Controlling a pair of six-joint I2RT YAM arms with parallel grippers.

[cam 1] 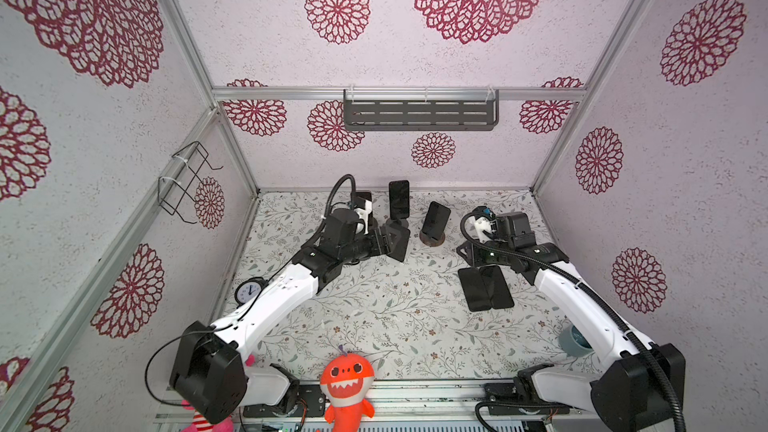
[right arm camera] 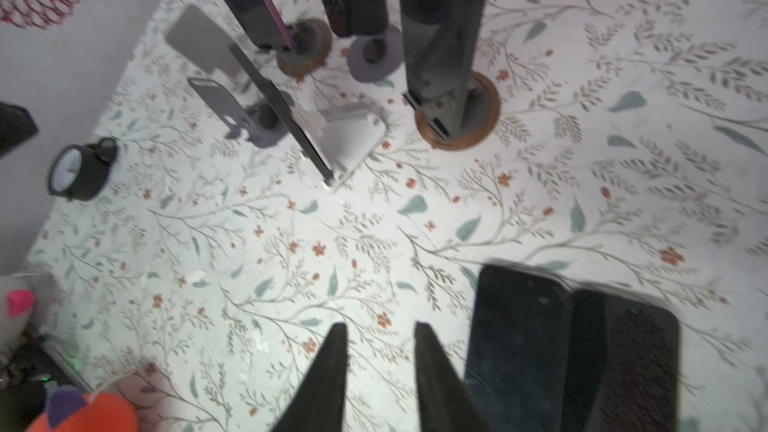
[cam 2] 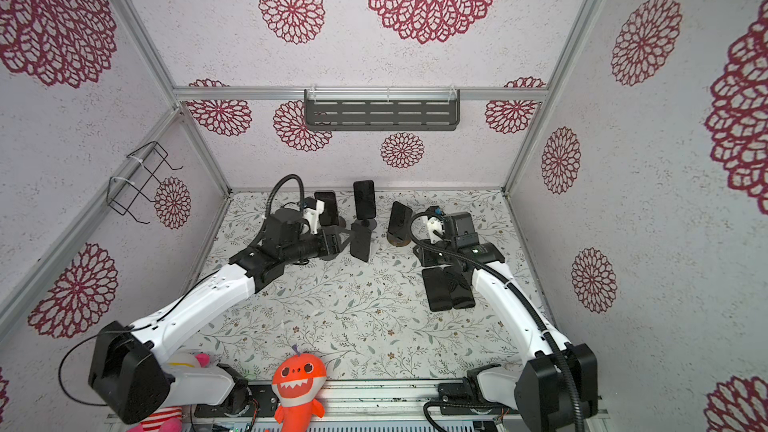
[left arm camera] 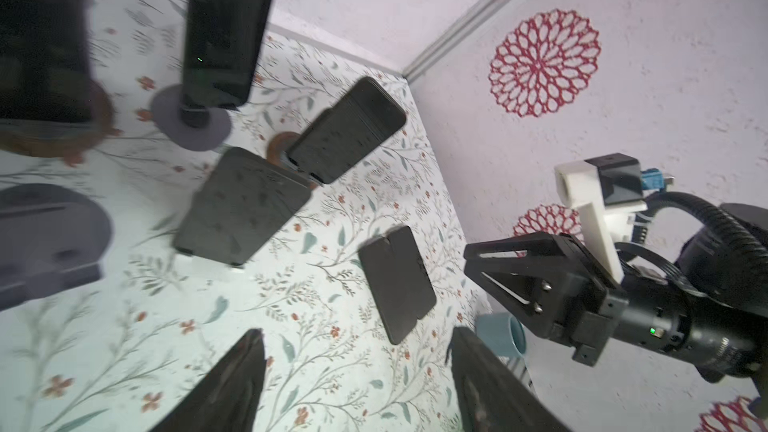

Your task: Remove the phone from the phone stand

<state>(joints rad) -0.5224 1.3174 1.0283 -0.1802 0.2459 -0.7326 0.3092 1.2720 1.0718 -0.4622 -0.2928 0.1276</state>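
Note:
Several dark phones stand on stands at the back of the table. One is upright on a grey round stand, one leans on a wooden stand, and one leans on a white stand. My left gripper is close in front of the phone on the white stand, open wide with nothing between its fingers. Two phones lie flat side by side on the table. My right gripper is well above the table, open and empty.
An empty grey stand sits near the left arm. A small black clock is at the left edge, an orange shark plush at the front edge, and a blue-grey cup under the right arm. A shelf and a wire rack hang on the walls.

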